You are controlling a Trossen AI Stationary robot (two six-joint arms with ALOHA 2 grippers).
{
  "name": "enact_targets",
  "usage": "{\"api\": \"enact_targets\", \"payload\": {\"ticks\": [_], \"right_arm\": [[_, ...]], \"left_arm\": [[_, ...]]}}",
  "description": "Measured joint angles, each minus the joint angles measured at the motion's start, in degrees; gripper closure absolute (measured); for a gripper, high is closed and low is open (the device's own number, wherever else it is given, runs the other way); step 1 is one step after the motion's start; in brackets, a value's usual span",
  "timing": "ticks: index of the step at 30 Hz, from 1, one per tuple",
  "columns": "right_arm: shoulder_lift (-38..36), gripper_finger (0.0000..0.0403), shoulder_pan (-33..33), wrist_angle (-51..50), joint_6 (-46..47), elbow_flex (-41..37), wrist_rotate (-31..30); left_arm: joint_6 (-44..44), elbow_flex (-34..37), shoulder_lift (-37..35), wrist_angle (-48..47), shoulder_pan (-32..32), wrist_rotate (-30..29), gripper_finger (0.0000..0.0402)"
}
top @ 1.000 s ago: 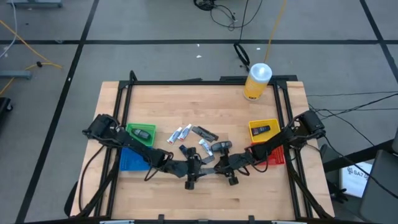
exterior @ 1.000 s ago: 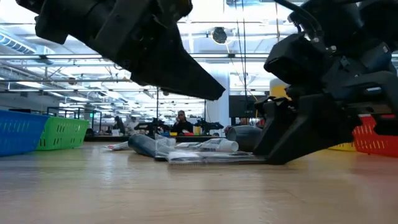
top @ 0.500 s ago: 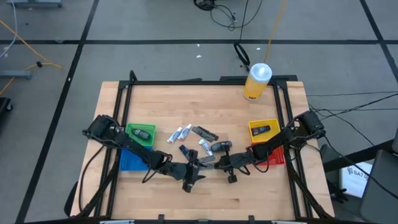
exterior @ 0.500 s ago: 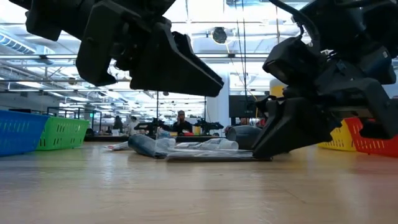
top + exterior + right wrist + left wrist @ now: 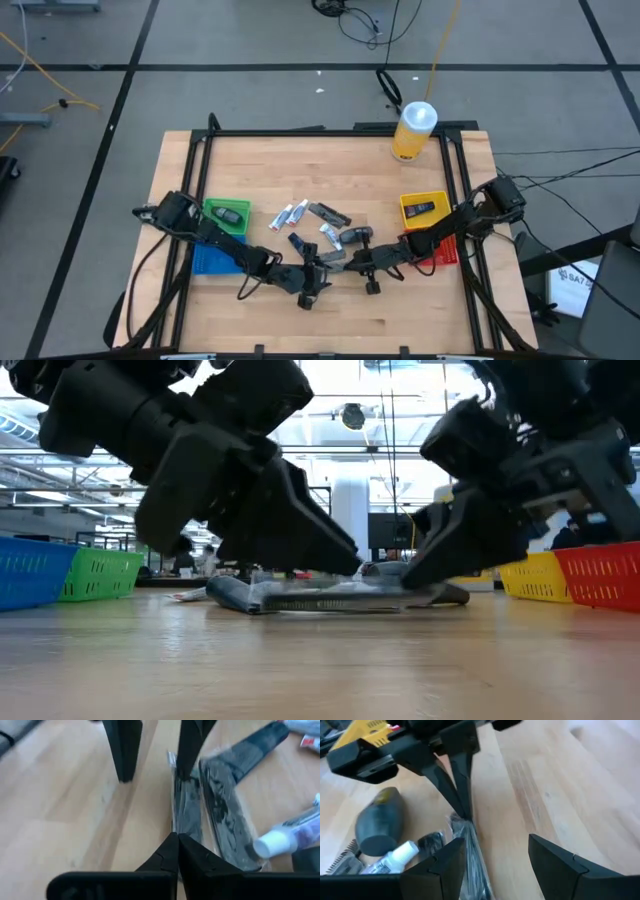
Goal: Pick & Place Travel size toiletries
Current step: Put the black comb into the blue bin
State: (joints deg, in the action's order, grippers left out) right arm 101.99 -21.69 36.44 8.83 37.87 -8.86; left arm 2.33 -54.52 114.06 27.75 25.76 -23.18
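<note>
R hand (image 5: 176,837) is clenched on the edge of a clear-wrapped dark packet (image 5: 186,805) mid-bench; L hand (image 5: 495,857) sits released just opposite, fingers astride the same packet. Judging by this, the pick is made but the lift just begun. Done: one item each in the green bin (image 5: 226,215) & yellow bin (image 5: 422,208). Left: tubes (image 5: 291,213), more packets, a grey stick in the pile. Wood bench (image 5: 300,160), yellow bottle (image 5: 413,131) at far edge; open hall w/ ceiling lights beyond.

Wooden table (image 5: 330,165): toiletries cluster (image 5: 318,225) at centre; green bin (image 5: 227,214), blue bin (image 5: 210,258) left; yellow bin (image 5: 423,207), red bin (image 5: 440,252) right; yellow bottle (image 5: 413,131) at far edge.
</note>
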Motion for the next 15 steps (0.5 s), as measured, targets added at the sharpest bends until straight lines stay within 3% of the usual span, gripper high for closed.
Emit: {"api": "enact_targets", "payload": {"ticks": [15], "right_arm": [[-3.3, 0.0403, -0.3, 0.7, 2.5, 0.1, 0.0]], "left_arm": [[1.7, -0.5, 0.0, -3.6, -0.2, -3.0, 0.0188]]}}
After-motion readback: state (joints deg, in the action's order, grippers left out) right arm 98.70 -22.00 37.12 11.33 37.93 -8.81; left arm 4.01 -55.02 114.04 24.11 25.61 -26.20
